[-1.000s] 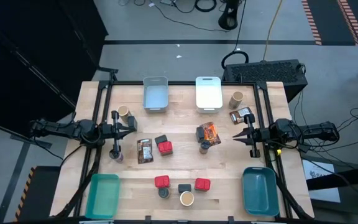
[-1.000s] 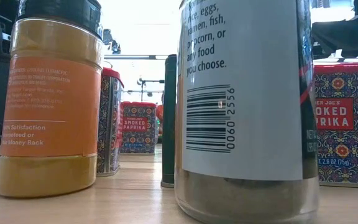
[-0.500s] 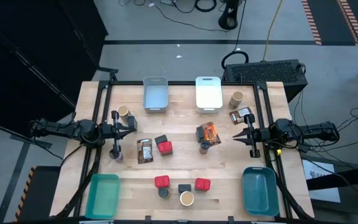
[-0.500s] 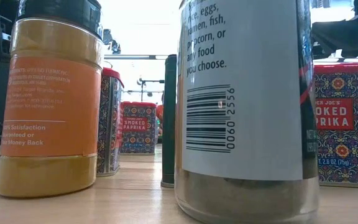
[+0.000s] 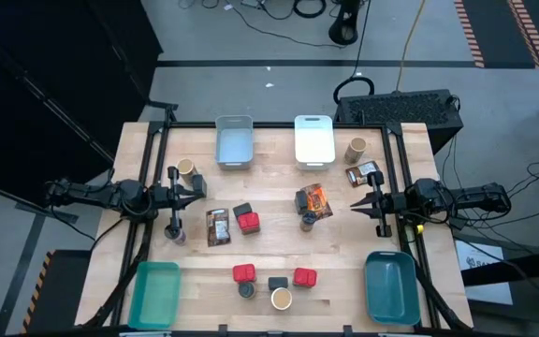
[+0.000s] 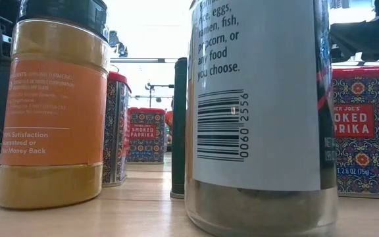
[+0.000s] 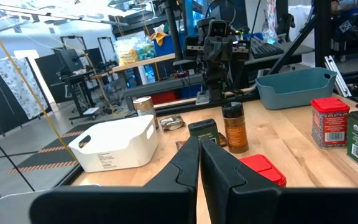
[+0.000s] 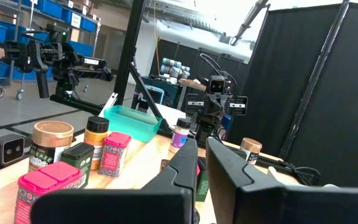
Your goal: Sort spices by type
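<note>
A robotics lab; black curtain partitions (image 8: pixel 303 81), blue storage bins (image 8: pixel 48 9), floor cables (image 5: pixel 279 9).

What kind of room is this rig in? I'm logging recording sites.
Most likely a robotics lab or workshop. Beyond the wooden table stand a black curtain partition, blue storage bins on shelving and workbenches with equipment. Loose cables lie on the grey floor.
</note>
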